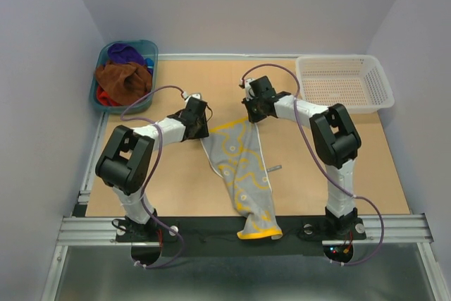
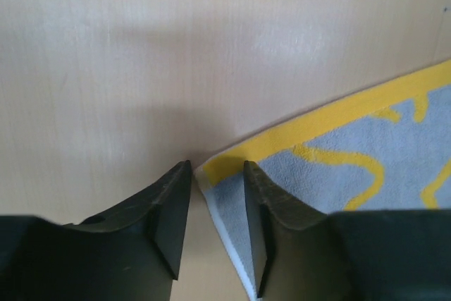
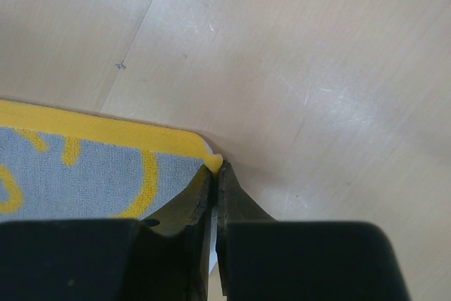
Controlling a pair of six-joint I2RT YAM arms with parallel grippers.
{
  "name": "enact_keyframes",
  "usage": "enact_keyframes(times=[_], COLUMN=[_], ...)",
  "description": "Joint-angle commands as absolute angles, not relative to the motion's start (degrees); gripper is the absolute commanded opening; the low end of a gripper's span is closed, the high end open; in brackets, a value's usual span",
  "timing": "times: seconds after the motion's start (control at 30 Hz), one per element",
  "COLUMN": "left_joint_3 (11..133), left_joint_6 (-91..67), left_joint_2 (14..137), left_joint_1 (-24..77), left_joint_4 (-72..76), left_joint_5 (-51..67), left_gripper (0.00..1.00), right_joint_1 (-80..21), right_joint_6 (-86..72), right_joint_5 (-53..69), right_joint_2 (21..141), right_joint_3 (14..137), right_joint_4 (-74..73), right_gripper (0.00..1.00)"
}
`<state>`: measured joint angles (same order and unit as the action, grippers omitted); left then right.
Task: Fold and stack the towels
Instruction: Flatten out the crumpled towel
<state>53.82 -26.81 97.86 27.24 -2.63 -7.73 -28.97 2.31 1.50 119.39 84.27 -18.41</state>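
From above, the yellow towel [image 1: 243, 174] lies lengthwise on the table [image 1: 352, 167] between the two arms, with its near end hanging over the front edge. Its far end reaches both tools. The left gripper [image 1: 199, 123] sits at the far left corner and the right gripper [image 1: 252, 107] at the far right one. I judge this is so the cloth can be lifted by two corners and spread flat before folding. The cloth is bunched into a narrow, twisted strip with long creases. It has a pale grey-blue middle, yellow squiggles and a yellow border. The other towels wait in the tub [image 1: 154, 58] at the far left: a brown towel [image 1: 125, 79] on top, a purple towel [image 1: 127, 53] behind it and a red towel [image 1: 103, 96] showing at the near side. The basket [image 1: 338, 59] stands at the far right, well apart from the work. In the left wrist view the jaws stand apart, low on the table, with the left corner [image 2: 215, 168] lying in the gap between them. It is lined up for a pinch but not gripped. In the right wrist view the jaws are pressed together on the very tip of the right corner [image 3: 201, 144], and a little yellow edge shows just above them. The pile there looks short, soft and looped.
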Motion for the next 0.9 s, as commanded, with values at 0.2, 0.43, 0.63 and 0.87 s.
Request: enact_keyframes(times=[0.2, 0.43, 0.63, 0.87], left_joint_3=[54.41, 54.14, 53.62, 55.02], left_joint_6=[-25.66, -25.58, -25.66, -24.53], left_joint_2=[100.99, 100.99, 102.56, 103.45], left_joint_1=[27.25, 28.82, 29.97, 30.06], left_joint_4=[-10.89, -14.59, -16.79, -17.05], left_joint_5=[-7.65, -8.35, -9.84, -11.77], left_gripper=[0.41, 0.47, 0.44, 0.00], right_joint_1=[-29.80, -29.80, -29.80, -29.88], right_joint_6=[-1.75, -3.25, -4.39, -4.48], right_joint_5=[0.79, -1.32, -1.32, -1.58], right_joint_2=[119.45, 117.86, 117.07, 116.19], right_joint_3=[77.70, 76.20, 74.97, 75.49], right_joint_4=[-21.18, -21.27, -21.27, -20.92], right_gripper=[0.00, 0.00, 0.00, 0.00])
